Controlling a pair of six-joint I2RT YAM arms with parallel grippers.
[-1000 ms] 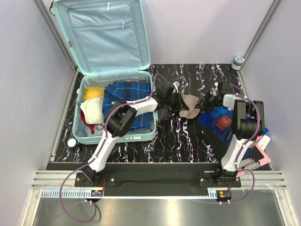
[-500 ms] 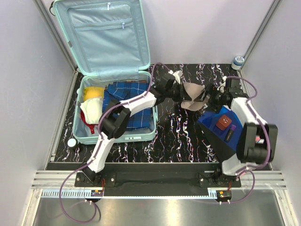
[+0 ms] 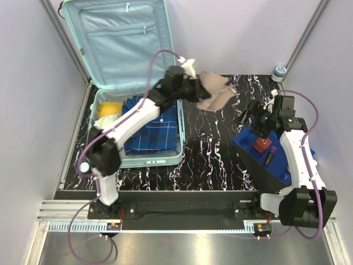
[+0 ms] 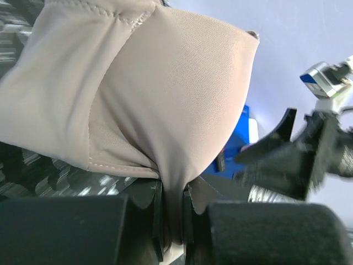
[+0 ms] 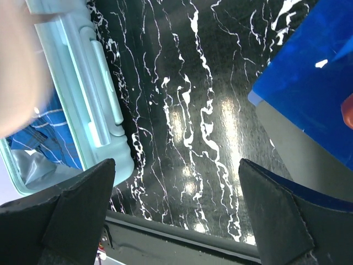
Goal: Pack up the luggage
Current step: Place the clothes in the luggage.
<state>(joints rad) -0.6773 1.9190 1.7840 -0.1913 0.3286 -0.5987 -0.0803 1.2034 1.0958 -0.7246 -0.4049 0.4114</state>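
Beige cloth (image 3: 214, 93) hangs pinched tight in the left gripper (image 3: 194, 88) at upper centre, just beside the lid-up luggage (image 3: 149, 160) at upper left. Best carried over the plaid (image 3: 151, 130), lowered, then released. The right gripper (image 3: 251, 115), at right, gapes empty

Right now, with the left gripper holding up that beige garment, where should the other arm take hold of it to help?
I'd take the beige garment by its loose right-hand edge, opposite the bunched fold pinched in the left gripper. That edge hangs free above the table, facing the open right gripper, so come in from the right with the jaws across the thin fabric.
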